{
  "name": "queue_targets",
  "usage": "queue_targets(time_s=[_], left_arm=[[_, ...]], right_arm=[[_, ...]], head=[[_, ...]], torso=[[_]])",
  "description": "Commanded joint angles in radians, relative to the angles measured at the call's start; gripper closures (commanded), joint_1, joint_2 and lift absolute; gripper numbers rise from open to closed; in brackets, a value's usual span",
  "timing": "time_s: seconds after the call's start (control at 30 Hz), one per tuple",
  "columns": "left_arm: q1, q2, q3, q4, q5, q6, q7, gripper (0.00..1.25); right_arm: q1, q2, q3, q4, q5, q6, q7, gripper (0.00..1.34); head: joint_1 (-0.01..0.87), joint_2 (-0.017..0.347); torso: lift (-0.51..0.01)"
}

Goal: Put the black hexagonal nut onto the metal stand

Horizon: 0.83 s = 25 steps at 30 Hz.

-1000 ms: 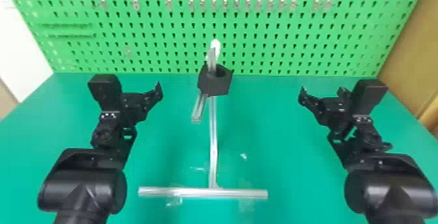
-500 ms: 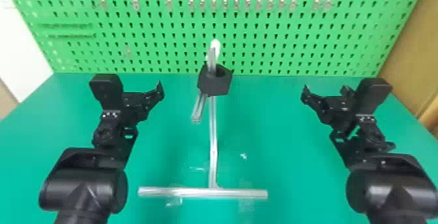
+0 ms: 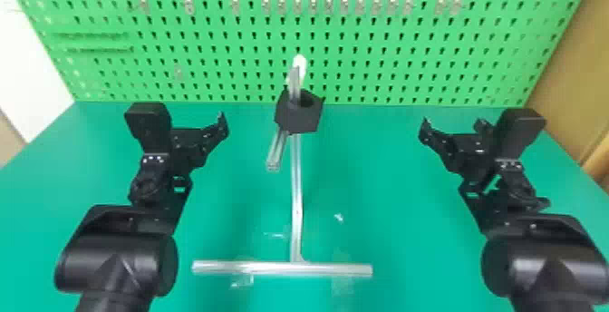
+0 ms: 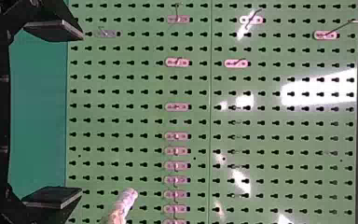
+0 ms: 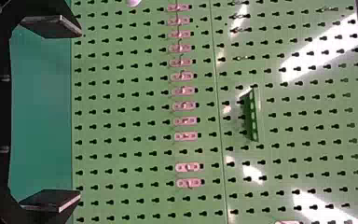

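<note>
In the head view the black hexagonal nut [image 3: 299,115] hangs around the slanting upper bar of the metal stand [image 3: 297,188], with part of the bar sticking out of its hole and part below it. My left gripper [image 3: 220,127] is off to the nut's left, touching nothing. To the nut's right, well apart from it, is my right gripper [image 3: 453,129]. Both wrist views show spread fingers with nothing between them, at my left gripper [image 4: 81,113] and my right gripper [image 5: 80,113]. A bar tip of the stand [image 4: 125,203] appears in the left wrist view.
A green pegboard [image 3: 385,61] with a row of small hooks rises behind the green table [image 3: 398,225]. The stand's crossbar lies low at the front. At the right edge of the head view is a tan panel [image 3: 575,75].
My right gripper has shifted slightly to the right, away from the stand. The left arm, the nut and the stand have kept their places.
</note>
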Motion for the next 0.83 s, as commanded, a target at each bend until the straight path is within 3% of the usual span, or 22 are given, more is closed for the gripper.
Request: queue_targets(time_s=[0.0, 0.8], left_arm=[[0.002, 0.0, 0.001, 0.0, 0.0, 0.0, 0.0, 0.11], [0.011, 0.0, 0.007, -0.006, 0.002, -0.001, 0.0, 0.11]], right_arm=[[0.002, 0.0, 0.0, 0.0, 0.0, 0.0, 0.0, 0.09], [0.002, 0.0, 0.006, 0.0, -0.011, 0.003, 0.0, 0.09]], head=[[0.693, 0.081], [0.693, 0.081]], torso=[[-0.001], [-0.001]])
